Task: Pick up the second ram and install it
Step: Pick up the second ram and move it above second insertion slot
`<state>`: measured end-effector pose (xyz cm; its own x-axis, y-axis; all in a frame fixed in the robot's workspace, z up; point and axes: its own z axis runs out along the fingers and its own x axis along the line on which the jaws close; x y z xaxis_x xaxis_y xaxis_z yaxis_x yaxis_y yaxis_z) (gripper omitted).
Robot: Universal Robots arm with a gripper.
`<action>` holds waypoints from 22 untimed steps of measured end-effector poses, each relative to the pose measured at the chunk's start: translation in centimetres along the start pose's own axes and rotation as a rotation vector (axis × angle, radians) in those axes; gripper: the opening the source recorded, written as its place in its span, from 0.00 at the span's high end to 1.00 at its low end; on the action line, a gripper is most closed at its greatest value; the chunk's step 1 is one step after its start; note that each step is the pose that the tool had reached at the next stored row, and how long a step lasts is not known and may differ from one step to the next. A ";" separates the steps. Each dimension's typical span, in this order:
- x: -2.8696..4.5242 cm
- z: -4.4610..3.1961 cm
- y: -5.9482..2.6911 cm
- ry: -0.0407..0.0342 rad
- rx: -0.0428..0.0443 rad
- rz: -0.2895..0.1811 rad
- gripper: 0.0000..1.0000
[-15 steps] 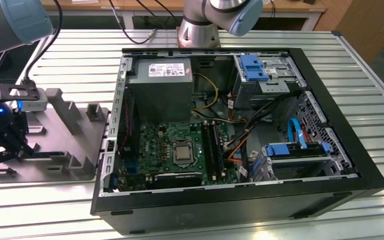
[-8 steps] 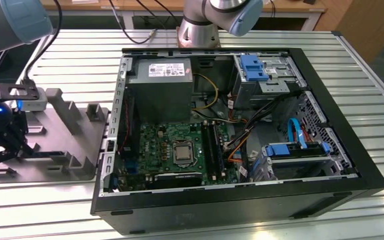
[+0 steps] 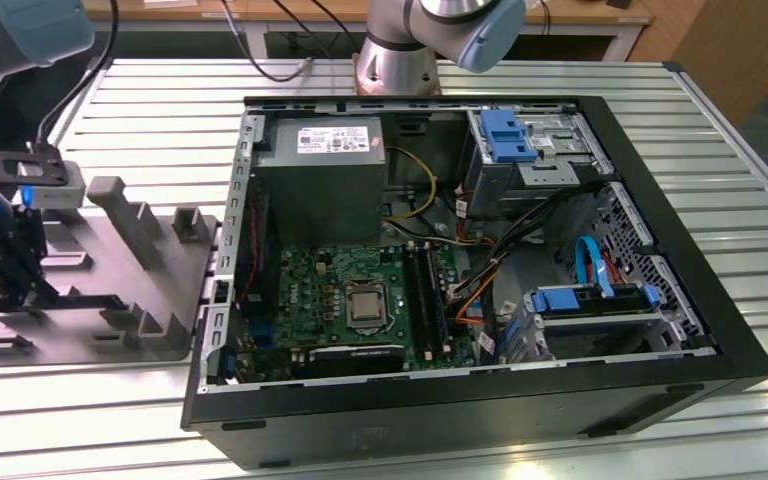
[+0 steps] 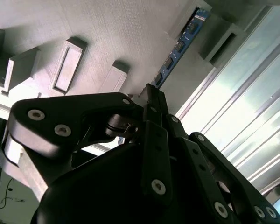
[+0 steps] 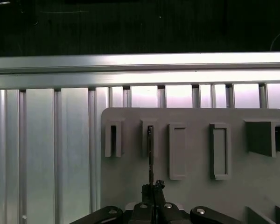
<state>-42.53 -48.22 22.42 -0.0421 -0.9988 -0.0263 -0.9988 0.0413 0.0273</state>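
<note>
Slatted aluminium tabletop [image 3: 704, 120] carries a grey tray [image 3: 131, 300] whose slots seemingly keep sticks on edge for gripping. In the second wrist view the gripper [image 4: 149, 95] pinches narrowly on the second ram [image 4: 181, 43], edge-up at that tray, well apart from the open computer case [image 3: 491, 400].

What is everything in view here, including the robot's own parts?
table: one, silver, slatted, under everything
computer case: one, black, open, mid-table
power supply: one, grey, inside the case
motherboard: one, green, case floor
processor socket: one, silver, on the motherboard
drive brackets: two, blue, inside the case
tray: one, grey, beside the case, exterior view's left
second ram: one, blue-black, on the tray
arm: one, silver-grey, base beyond the case
gripper: one, black, fingers shut on the second ram
</note>
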 end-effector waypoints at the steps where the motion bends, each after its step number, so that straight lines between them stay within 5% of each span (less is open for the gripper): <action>1: 0.00 -0.25 0.01 0.0000 0.0000 0.000 0.89; 22: -0.13 -4.83 0.13 0.0000 0.0000 0.000 0.89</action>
<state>-42.53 -48.22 27.25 -0.0421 -0.9988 -0.0263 -0.9988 0.0413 0.0273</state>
